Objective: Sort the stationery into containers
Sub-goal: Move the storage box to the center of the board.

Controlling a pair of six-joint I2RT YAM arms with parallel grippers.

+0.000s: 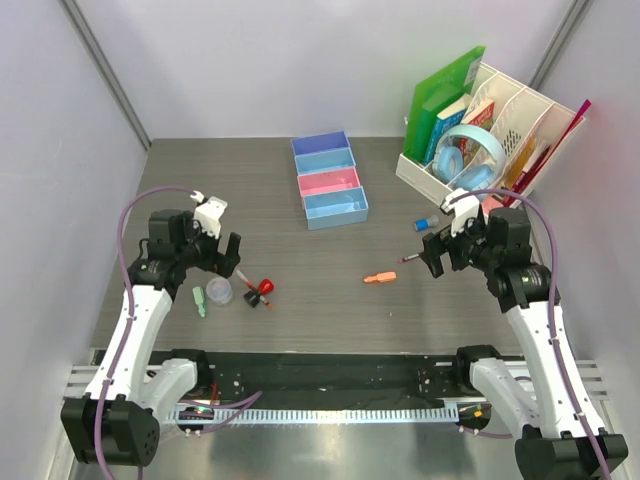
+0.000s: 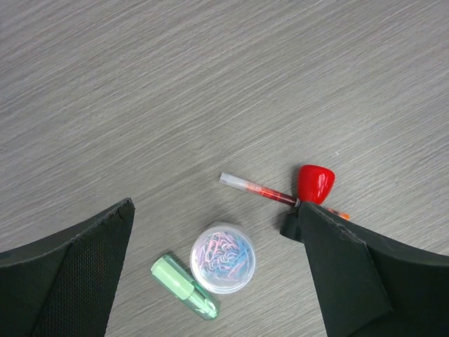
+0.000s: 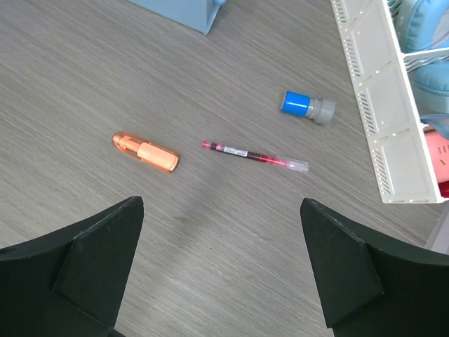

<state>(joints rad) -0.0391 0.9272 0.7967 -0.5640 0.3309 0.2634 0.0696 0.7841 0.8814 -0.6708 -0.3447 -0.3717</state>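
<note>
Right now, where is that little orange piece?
In the top view the orange piece lies on the table right of centre, below the trays; a slim red pen lies just to its right, not touching.

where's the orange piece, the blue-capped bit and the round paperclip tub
orange piece (image 3: 145,152): right wrist view, middle of its body
blue-capped bit (image 3: 307,106): right wrist view, where the blue cap meets the grey base
round paperclip tub (image 2: 223,258): left wrist view, centre of its clear lid

A grey wood-grain table (image 1: 330,250) sits boxed in by plain pale walls (image 1: 280,60) — slim metal posts (image 1: 105,70) at the back corners, even soft light.
</note>
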